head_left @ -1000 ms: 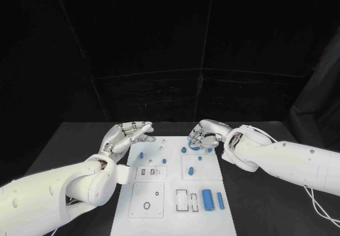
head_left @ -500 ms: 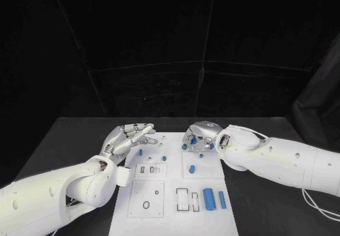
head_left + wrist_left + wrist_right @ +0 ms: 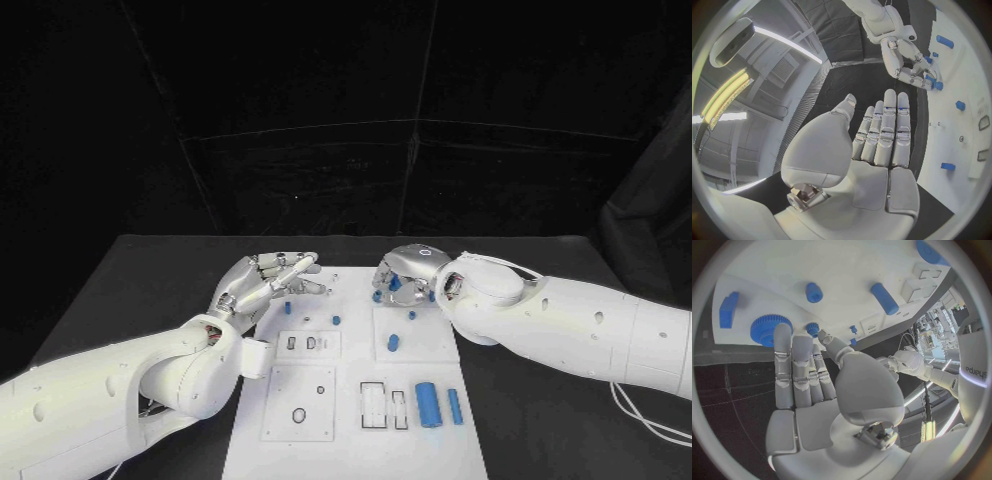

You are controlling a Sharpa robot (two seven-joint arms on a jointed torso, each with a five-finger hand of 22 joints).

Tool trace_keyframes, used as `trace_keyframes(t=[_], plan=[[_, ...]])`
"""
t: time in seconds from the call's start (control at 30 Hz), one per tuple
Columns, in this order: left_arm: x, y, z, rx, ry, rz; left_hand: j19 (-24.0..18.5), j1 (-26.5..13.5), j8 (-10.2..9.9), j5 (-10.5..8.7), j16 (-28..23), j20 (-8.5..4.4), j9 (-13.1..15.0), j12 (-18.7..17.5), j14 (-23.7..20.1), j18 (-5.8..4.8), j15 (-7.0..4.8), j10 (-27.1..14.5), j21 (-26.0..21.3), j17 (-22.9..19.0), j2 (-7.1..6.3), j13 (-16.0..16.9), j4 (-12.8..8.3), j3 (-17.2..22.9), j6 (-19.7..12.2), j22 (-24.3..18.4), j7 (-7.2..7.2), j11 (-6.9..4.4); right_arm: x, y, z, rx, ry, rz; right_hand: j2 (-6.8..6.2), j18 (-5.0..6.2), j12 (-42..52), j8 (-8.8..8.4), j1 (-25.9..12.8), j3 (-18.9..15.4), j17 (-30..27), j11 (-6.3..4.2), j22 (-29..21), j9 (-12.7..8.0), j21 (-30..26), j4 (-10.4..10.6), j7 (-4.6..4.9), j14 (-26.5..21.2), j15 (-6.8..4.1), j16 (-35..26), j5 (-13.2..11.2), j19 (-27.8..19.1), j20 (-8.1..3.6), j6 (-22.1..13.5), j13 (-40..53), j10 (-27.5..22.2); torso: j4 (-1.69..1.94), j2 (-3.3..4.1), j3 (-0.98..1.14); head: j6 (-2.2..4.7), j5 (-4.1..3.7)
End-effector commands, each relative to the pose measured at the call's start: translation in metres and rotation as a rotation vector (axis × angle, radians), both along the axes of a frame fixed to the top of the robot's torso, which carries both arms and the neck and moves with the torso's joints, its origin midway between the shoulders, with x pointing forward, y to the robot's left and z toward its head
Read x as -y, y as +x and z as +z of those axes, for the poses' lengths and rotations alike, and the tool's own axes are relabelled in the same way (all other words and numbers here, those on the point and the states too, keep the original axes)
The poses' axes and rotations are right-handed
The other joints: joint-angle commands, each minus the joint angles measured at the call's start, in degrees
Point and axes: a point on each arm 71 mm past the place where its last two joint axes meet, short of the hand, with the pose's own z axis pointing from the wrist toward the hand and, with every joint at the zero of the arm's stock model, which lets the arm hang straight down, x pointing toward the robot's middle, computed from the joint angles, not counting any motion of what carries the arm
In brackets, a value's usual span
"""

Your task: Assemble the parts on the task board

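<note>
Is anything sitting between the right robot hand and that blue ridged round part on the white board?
Nothing visible blocks it. In the right wrist view, the right robot hand has its fingertips right beside the blue ridged round part on the white task board, with no other piece between them.

The board (image 3: 346,440) is a long white plate that lies flat on the counter, with square panels and small slots cut in it. Near its close end, two blue cylinders lie side by side: a thick one (image 3: 428,402) and a thin one (image 3: 454,406). A short blue peg (image 3: 392,343) is on the right panel further up. Small blue pieces (image 3: 335,321) are near the middle, and one more (image 3: 286,307) is towards the left edge. At the far end, a blue toothed wheel (image 3: 771,328) sits on the board, with a blue block (image 3: 729,309) just beside it and a round knob (image 3: 814,292) nearby.
</note>
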Motion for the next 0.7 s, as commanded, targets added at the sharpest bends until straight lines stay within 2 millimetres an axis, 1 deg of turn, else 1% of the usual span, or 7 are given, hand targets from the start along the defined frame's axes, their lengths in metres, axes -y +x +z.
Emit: trace_keyframes(t=[0.03, 0.2, 0.27, 0.33, 0.43, 0.63, 0.7], plan=[[0.003, 0.0, 0.001, -0.002, -0.01, -0.029, 0.43, -0.03, -0.31, -0.34, -0.36, 0.0, -0.08, -0.35, 0.05, 0.76, 0.16, 0.3, -0.34, 0.08, 0.62, -0.06, -0.41, 0.12, 0.26, -0.13, 0.1, 0.2, -0.001, 0.002, -0.001, -0.005, -0.036, -0.004, -0.9, 0.63, 0.05, -0.09, -0.25, 0.71, 2.5, -0.2, 2.65, 0.06, 2.14, 0.41, 0.04, 1.09, 0.14, 2.47, -0.16, 0.7, 0.04, -0.42, 0.07, 0.69, 0.02, 0.19, 0.11, -0.09, 0.26], [0.002, 0.0, 0.001, -0.005, -0.008, -0.03, 0.43, -0.07, -0.43, -0.34, -0.58, 0.03, -0.1, -0.52, -0.08, 0.74, 0.22, 0.31, -0.45, 0.14, 0.72, -0.07, -0.5, 0.1, 0.26, -0.22, 0.15, 0.25, -0.002, 0.005, -0.003, -0.022, -0.053, -0.006, -1.24, 0.39, 0.03, -0.07, -0.4, 1.25, 4.19, -0.22, 4.55, 0.08, 3.78, 0.87, 0.01, 1.05, 0.17, 4.28, -0.23, 1.0, 0.07, -0.32, 0.08, 0.92, 0.05, 0.3, 0.12, -0.08, 0.23], [0.002, 0.0, 0.001, -0.005, -0.008, -0.03, 0.43, -0.07, -0.43, -0.34, -0.58, 0.03, -0.1, -0.52, -0.08, 0.74, 0.22, 0.31, -0.45, 0.14, 0.72, -0.07, -0.5, 0.1, 0.26, -0.22, 0.15, 0.25, -0.003, 0.005, -0.004, -0.028, -0.058, -0.006, -1.28, 0.37, 0.03, -0.06, -0.42, 1.33, 4.38, -0.22, 4.74, 0.08, 3.96, 0.95, 0.01, 1.03, 0.17, 4.49, -0.26, 1.0, 0.08, -0.3, 0.08, 0.93, 0.1, 0.44, 0.06, -0.16, 0.2], [0.001, 0.0, 0.001, -0.006, -0.008, -0.03, 0.43, -0.07, -0.47, -0.34, -0.66, 0.04, -0.1, -0.57, -0.12, 0.74, 0.24, 0.33, -0.48, 0.16, 0.76, -0.07, -0.53, 0.11, 0.28, -0.25, 0.15, 0.26, -0.004, 0.006, -0.004, -0.034, -0.064, -0.004, -1.31, 0.34, 0.02, -0.04, -0.44, 1.47, 4.64, -0.22, 5.03, 0.09, 4.23, 1.07, 0.0, 0.99, 0.17, 4.78, -0.32, 1.0, 0.08, -0.23, 0.08, 0.97, 0.07, 0.54, 0.13, -0.21, 0.24], [0.001, 0.0, 0.001, -0.007, -0.007, -0.031, 0.44, -0.04, -0.49, -0.34, -0.71, 0.04, -0.11, -0.61, -0.14, 0.74, 0.24, 0.35, -0.51, 0.18, 0.82, -0.07, -0.57, 0.13, 0.3, -0.27, 0.15, 0.26, -0.007, 0.006, -0.005, -0.041, -0.069, 0.001, -1.32, 0.25, 0.03, 0.0, -0.44, 1.61, 5.27, -0.23, 5.68, 0.11, 4.7, 1.19, 0.01, 1.02, 0.18, 5.36, -0.37, 1.15, 0.09, -0.11, 0.08, 1.01, 0.1, 0.68, 0.11, -0.27, 0.12], [0.0, 0.0, 0.0, -0.009, -0.007, -0.03, 0.46, 0.02, -0.53, -0.34, -0.8, 0.05, -0.1, -0.68, -0.15, 0.74, 0.25, 0.4, -0.56, 0.22, 0.96, -0.07, -0.66, 0.2, 0.35, -0.31, 0.14, 0.25, -0.011, 0.005, -0.005, -0.043, -0.067, 0.015, -1.55, -0.06, 0.1, 0.0, -0.37, 2.14, 7.33, -0.28, 7.96, 0.12, 6.44, 1.53, -0.01, 1.17, 0.16, 7.37, -0.4, 1.69, 0.11, 0.09, 0.1, 1.41, 0.06, 0.76, 0.15, -0.59, 0.46], [0.0, 0.0, 0.0, -0.009, -0.006, -0.03, 0.47, 0.06, -0.57, -0.34, -0.88, 0.06, -0.1, -0.74, -0.15, 0.74, 0.25, 0.46, -0.61, 0.27, 1.08, -0.07, -0.73, 0.25, 0.4, -0.36, 0.13, 0.25, -0.012, 0.004, -0.005, -0.042, -0.066, 0.017, -1.61, -0.11, 0.11, -0.02, -0.36, 2.25, 7.66, -0.3, 8.35, 0.11, 6.75, 1.6, -0.02, 1.18, 0.16, 7.71, -0.41, 1.78, 0.1, 0.09, 0.11, 1.5, 0.08, 0.75, 0.19, -1.0, 0.46]])
